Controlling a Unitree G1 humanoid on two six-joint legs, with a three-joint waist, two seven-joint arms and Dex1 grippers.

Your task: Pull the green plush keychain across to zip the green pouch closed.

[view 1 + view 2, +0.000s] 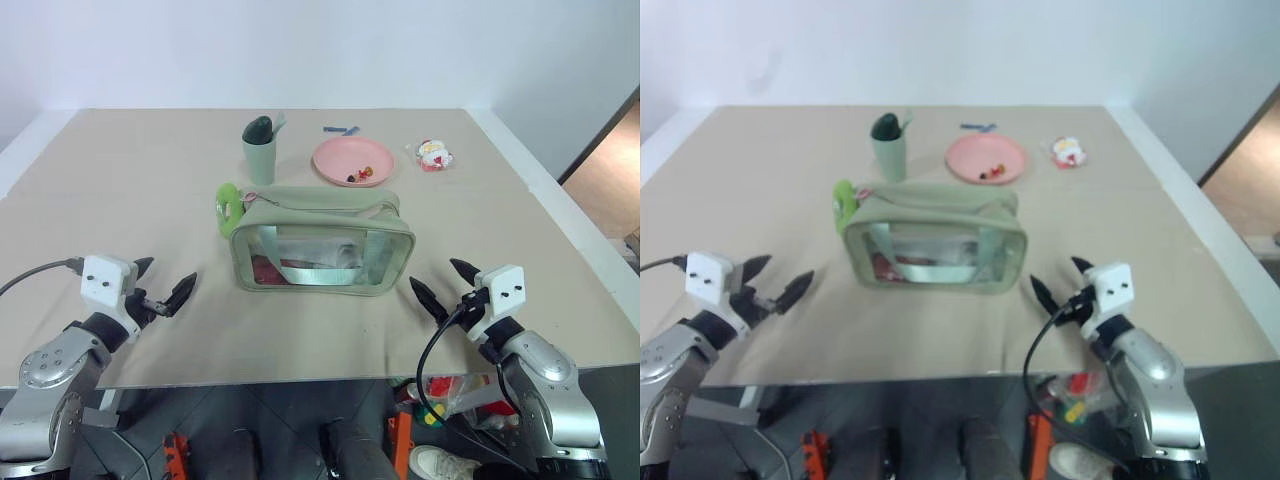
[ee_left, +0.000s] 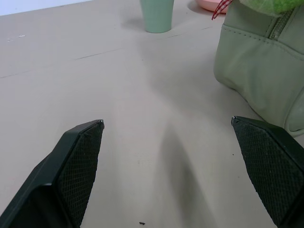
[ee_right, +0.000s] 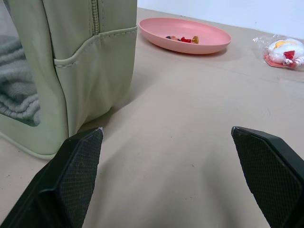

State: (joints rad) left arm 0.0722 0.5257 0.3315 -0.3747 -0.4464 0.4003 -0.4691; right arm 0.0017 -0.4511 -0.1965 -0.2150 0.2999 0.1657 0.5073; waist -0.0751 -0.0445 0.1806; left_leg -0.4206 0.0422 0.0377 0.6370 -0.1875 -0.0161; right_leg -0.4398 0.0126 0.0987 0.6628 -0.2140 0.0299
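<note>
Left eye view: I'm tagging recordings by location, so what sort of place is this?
Probably an indoor test or lab room, not a home: a bare tan table set against plain white walls, holding a few staged props, namely the green pouch, a pink plate and a green cup.
</note>
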